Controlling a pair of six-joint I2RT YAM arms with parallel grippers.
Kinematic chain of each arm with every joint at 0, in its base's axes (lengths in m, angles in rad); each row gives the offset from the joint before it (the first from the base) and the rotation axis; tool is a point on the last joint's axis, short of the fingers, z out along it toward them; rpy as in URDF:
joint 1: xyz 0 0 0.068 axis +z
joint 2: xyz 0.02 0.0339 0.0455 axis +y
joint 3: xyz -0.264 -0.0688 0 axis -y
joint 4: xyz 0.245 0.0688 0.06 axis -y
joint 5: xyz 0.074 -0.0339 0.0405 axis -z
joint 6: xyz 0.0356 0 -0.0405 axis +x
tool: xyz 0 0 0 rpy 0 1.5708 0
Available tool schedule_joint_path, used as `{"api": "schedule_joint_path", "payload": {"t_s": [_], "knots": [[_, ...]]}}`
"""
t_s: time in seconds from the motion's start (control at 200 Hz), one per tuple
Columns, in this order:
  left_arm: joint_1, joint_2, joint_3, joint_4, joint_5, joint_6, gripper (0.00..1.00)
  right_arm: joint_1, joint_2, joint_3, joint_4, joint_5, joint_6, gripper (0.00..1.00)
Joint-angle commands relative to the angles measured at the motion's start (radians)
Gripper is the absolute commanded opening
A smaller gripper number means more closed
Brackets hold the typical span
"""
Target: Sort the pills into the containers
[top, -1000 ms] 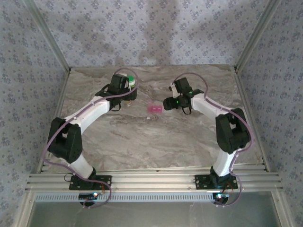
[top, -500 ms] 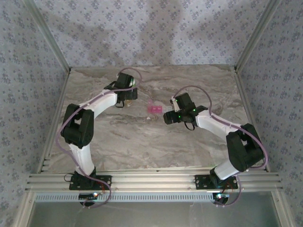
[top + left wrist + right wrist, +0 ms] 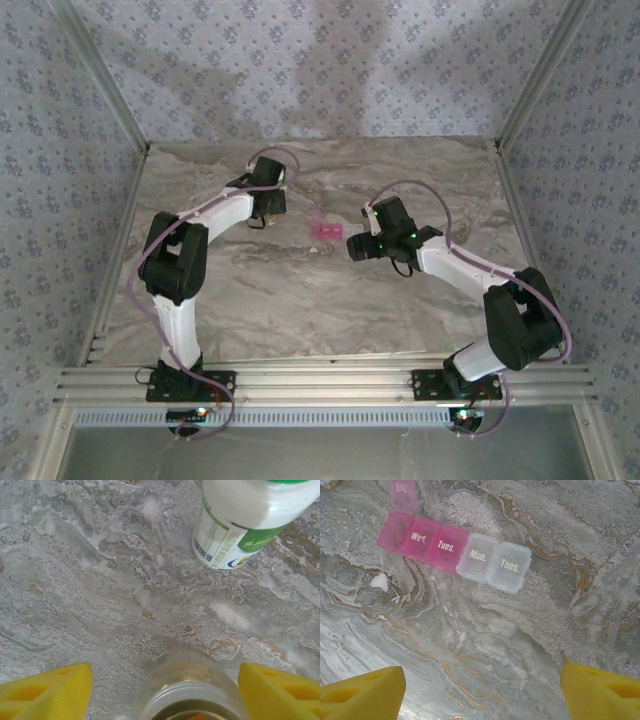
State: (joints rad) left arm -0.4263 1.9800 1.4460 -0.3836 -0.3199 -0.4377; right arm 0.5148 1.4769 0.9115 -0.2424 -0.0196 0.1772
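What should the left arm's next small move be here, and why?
Probably close the left gripper on the vial. The open-mouthed vial stands upright between the yellow fingers with a gap on each side, so nothing is gripped yet. The white bottle stands apart beyond it, so closing should not disturb it.

The left arm [image 3: 215,215] has been folded, its elbow drawn in toward 3 o'clock, and the left pincer [image 3: 262,212] lowered. The right pincer [image 3: 352,246] has been pulled toward 6 o'clock, its elbow toward 4 o'clock.
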Motion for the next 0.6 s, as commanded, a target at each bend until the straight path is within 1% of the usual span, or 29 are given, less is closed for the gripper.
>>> {"api": "schedule_joint_path", "payload": {"t_s": [0.0, 0.06, 0.24, 0.305, 0.595], "knots": [[-0.008, 0.011, 0.020, -0.014, -0.037, -0.006, 0.67, -0.002, -0.039, -0.013, 0.000, 0.027, 0.019, 0.83], [-0.011, 0.015, 0.017, -0.013, -0.047, -0.003, 0.62, -0.002, -0.041, -0.016, 0.003, 0.031, 0.021, 0.83], [-0.021, 0.009, 0.012, -0.027, -0.070, 0.013, 0.61, -0.006, -0.042, -0.019, 0.003, 0.038, 0.021, 0.83], [-0.028, -0.010, -0.003, -0.021, -0.077, 0.027, 0.58, -0.008, -0.043, -0.018, 0.003, 0.040, 0.021, 0.83], [-0.061, -0.107, -0.081, 0.002, -0.068, 0.087, 0.55, -0.007, -0.043, -0.020, 0.000, 0.054, 0.020, 0.83]]}}
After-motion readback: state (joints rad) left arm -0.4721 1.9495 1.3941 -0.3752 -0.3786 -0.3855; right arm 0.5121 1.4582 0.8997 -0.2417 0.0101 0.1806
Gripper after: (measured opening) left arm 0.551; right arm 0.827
